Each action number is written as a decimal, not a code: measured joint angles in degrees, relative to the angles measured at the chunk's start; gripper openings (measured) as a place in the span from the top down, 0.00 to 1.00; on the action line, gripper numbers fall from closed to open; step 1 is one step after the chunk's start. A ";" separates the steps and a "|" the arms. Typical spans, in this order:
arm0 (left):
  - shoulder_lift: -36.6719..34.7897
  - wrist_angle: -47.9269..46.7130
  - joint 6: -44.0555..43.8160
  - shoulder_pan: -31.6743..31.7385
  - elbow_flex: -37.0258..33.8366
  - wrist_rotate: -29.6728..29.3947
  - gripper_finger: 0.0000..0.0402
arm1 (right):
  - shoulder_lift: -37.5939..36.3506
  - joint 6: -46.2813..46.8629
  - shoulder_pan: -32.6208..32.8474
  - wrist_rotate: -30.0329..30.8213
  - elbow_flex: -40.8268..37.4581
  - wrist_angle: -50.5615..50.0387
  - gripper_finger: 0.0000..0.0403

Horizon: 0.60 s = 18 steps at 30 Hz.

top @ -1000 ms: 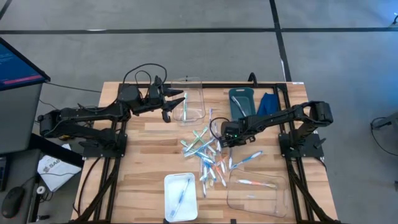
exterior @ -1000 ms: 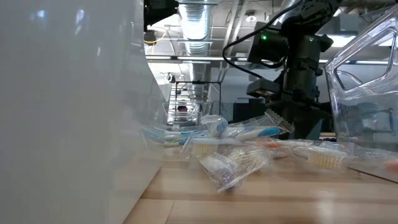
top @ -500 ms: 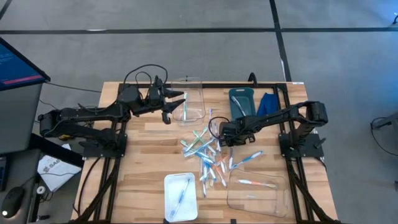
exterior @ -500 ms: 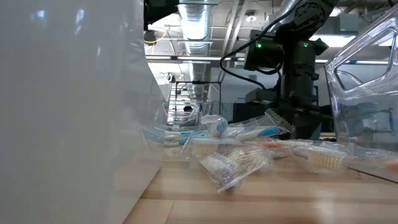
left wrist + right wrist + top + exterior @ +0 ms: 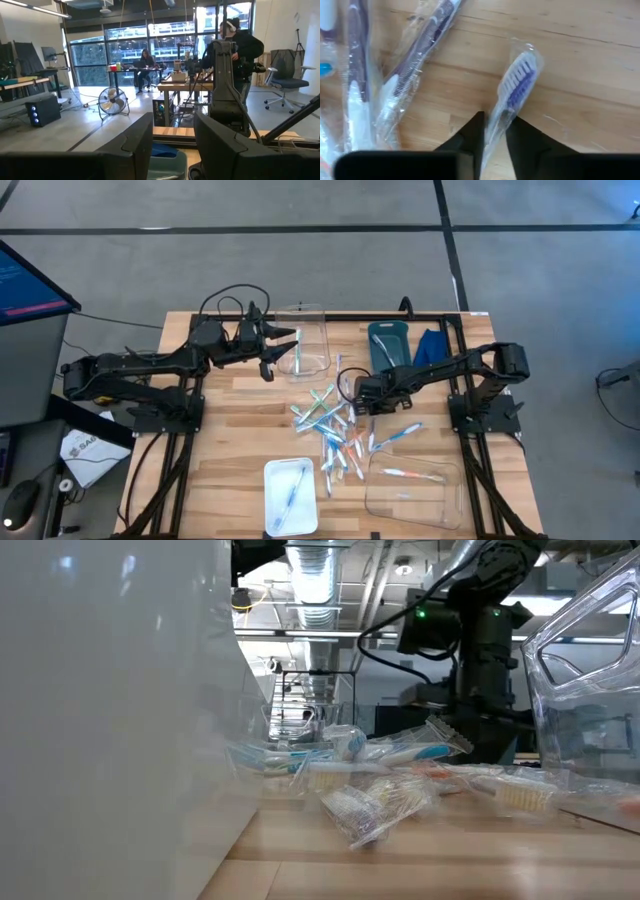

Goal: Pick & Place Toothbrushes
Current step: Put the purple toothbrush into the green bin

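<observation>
Several wrapped toothbrushes (image 5: 335,428) lie in a loose pile at the table's middle. My right gripper (image 5: 363,408) points down at the pile's right edge, closing on one wrapped toothbrush (image 5: 519,82) with blue-purple bristles. My left gripper (image 5: 287,345) hangs open and level over a clear tray (image 5: 318,340) at the far side, with nothing between its fingers (image 5: 135,145). One toothbrush lies in the white tray (image 5: 272,480) and another in the clear box (image 5: 440,490). My right gripper is closing on the wrapped toothbrush at its neck (image 5: 496,119), just below the head, between its two fingers (image 5: 476,131). The fingers come from above and lie across the brush. The brush lies flat on the wooden table, its head pointing away from the fingers.
A teal tray (image 5: 388,355) and a folded blue cloth (image 5: 430,345) sit at the far right. Other wrapped brushes (image 5: 405,75) lie close beside the one between my right gripper's fingers. A person (image 5: 240,50) stands in the room beyond the table.
My right gripper's wrist has turned slightly and stands more upright over the pile's right edge. The pile lies as before.
</observation>
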 joint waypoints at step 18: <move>0.00 -0.79 -1.27 0.00 0.00 -0.01 0.66 | 0.28 -6.33 -0.01 -1.65 11.57 -14.02 0.99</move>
